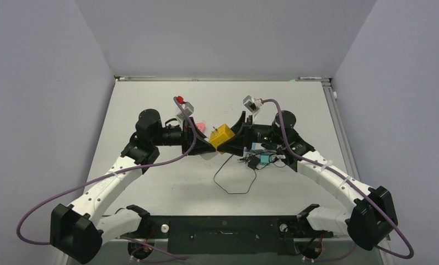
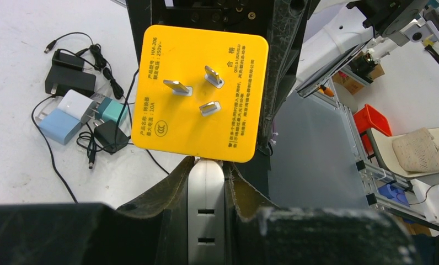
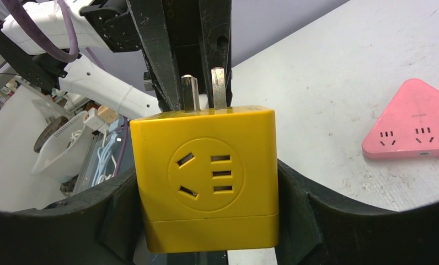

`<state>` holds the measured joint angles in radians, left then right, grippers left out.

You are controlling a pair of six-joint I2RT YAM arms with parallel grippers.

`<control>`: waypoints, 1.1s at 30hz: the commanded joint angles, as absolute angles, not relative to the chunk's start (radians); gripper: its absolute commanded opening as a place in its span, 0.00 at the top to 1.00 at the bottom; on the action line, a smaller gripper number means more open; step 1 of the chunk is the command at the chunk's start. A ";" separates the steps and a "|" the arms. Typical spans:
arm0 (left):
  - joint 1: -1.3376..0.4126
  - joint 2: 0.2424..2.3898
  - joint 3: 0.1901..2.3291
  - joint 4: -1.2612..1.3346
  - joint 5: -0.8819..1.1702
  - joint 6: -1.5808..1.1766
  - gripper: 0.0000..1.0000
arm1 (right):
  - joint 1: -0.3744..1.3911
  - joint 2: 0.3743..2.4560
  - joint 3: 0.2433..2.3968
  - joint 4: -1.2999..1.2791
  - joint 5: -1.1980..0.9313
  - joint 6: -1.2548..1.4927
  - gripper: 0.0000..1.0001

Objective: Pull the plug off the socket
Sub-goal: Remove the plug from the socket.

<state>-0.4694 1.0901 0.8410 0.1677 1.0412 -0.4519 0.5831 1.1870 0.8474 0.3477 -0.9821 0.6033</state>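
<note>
The socket (image 1: 221,136) is a yellow cube held above the middle of the table between both arms. My right gripper (image 3: 209,185) is shut on the socket (image 3: 206,182), one finger on each side, with its round outlet face towards the camera and its metal prongs (image 3: 189,91) sticking up. The plug (image 2: 206,210) is a white flat body clamped between the fingers of my left gripper (image 2: 209,163), which is shut on it. Its tip meets the lower edge of the socket (image 2: 201,94); its pins are hidden. In the top view my left gripper (image 1: 209,148) and right gripper (image 1: 229,139) meet at the cube.
A pink triangular power strip (image 3: 413,124) lies on the table behind the left arm (image 1: 199,126). A pile of chargers and adapters with tangled cables (image 2: 79,110) (image 1: 260,159) sits under the right arm. A thin black cable loop (image 1: 234,176) trails towards the near edge.
</note>
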 commanded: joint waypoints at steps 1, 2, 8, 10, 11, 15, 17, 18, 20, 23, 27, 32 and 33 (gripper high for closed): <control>-0.483 1.046 0.841 0.251 1.150 -0.468 1.00 | 0.538 1.212 0.823 0.429 -0.947 0.591 0.95; -0.484 1.046 0.837 0.270 1.154 -0.481 1.00 | 0.533 1.218 0.818 0.437 -0.952 0.592 0.95; -0.495 1.040 0.825 0.318 1.164 -0.513 1.00 | 0.519 1.258 0.799 0.485 -0.988 0.622 0.95; -0.495 1.042 0.829 0.290 1.130 -0.497 1.00 | 0.518 1.253 0.800 0.490 -0.986 0.627 0.95; -0.493 1.045 0.841 0.229 1.107 -0.468 1.00 | 0.518 1.247 0.801 0.489 -0.982 0.627 0.95; -0.475 1.074 0.897 0.024 0.955 -0.341 1.00 | 0.518 1.215 0.813 0.467 -0.968 0.627 0.95; -0.447 1.087 0.891 0.036 0.927 -0.369 1.00 | 0.520 1.191 0.821 0.456 -0.958 0.630 0.95; -0.433 1.094 0.888 0.043 0.913 -0.383 1.00 | 0.520 1.179 0.825 0.447 -0.951 0.630 0.95; -0.408 1.105 0.883 0.053 0.890 -0.406 1.00 | 0.523 1.153 0.836 0.429 -0.929 0.631 0.95; -0.384 1.118 0.878 0.065 0.872 -0.433 1.00 | 0.540 1.110 0.872 0.336 -0.854 0.578 0.95; -0.374 1.129 0.876 0.075 0.875 -0.450 1.00 | 0.613 1.085 0.919 0.196 -0.733 0.468 0.95; -0.367 1.135 0.874 0.081 0.883 -0.459 1.00 | 0.698 1.089 0.968 0.074 -0.628 0.376 0.95; -0.367 1.136 0.874 0.083 0.887 -0.459 1.00 | 0.701 1.088 0.971 0.067 -0.627 0.370 0.95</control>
